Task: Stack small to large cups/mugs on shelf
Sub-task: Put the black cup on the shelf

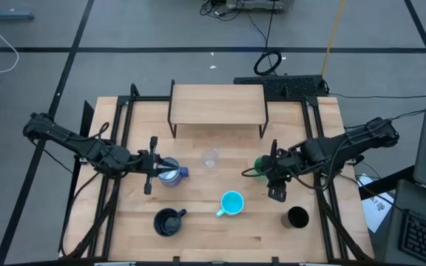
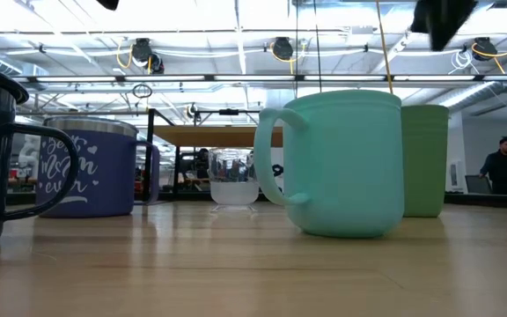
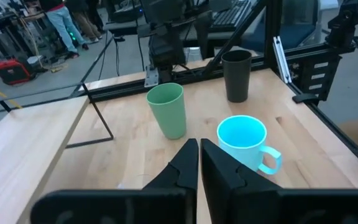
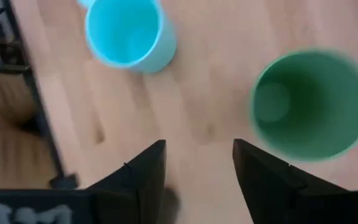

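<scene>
All the cups stand upright on their bases on the table. The green cup (image 1: 260,165) (image 4: 312,102) is at the right, with the cyan mug (image 1: 232,202) (image 4: 129,31) nearer the front. My right gripper (image 1: 275,185) (image 4: 197,168) hangs open above the table beside the green cup, pointing steeply down, with bare wood between its fingers. My left gripper (image 1: 160,165) (image 3: 199,168) is shut and hovers over the blue-purple mug (image 1: 171,174). The clear glass (image 1: 211,158), dark handled mug (image 1: 168,221) and black tumbler (image 1: 297,217) stand apart. The shelf (image 1: 217,103) stands on thin legs at the far middle.
Black rails (image 1: 117,148) run along both sides of the table. Bare wood lies between the shelf and the cups. In the low view a person (image 2: 503,167) stands far off in the room behind the table.
</scene>
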You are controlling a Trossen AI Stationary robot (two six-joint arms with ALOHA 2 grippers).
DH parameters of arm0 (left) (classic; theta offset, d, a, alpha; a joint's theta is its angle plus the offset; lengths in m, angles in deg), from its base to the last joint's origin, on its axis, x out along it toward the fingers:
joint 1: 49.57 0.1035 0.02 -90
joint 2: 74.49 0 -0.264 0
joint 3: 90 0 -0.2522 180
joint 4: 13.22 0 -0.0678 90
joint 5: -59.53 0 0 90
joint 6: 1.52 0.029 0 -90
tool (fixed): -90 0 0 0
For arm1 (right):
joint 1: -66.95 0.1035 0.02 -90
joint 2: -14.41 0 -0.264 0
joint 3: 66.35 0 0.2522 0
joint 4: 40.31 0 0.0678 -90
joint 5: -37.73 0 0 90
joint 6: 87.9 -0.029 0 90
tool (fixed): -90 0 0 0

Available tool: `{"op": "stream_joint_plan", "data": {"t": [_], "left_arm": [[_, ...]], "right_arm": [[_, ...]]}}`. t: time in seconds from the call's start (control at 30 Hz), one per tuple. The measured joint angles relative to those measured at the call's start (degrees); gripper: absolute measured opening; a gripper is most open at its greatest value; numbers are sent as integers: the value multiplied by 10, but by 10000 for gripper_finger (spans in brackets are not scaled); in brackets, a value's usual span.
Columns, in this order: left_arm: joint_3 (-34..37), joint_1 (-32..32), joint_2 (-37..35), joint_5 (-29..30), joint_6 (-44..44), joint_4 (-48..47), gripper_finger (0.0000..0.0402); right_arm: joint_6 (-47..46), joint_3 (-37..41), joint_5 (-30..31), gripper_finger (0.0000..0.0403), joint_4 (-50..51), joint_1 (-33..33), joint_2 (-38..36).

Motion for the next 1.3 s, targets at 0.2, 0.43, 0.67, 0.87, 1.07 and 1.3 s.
{"op": "stream_joint_plan", "data": {"t": [0.2,0.43,0.67,0.87,1.07,1.3], "left_arm": [[0,0,0,0,0,0,21],[0,0,0,0,4,-1,21],[0,0,0,0,7,0,21],[0,0,0,0,8,0,21],[0,0,0,0,3,-1,21],[0,0,0,0,4,-1,21]], "right_arm": [[-105,0,-54,177,7,75,5],[-265,-1,-60,176,-18,173,11],[-406,0,-83,176,-23,230,44],[-483,0,-100,176,-23,240,74],[-507,0,-100,176,-12,239,93],[-507,0,-97,176,10,239,111]]}}
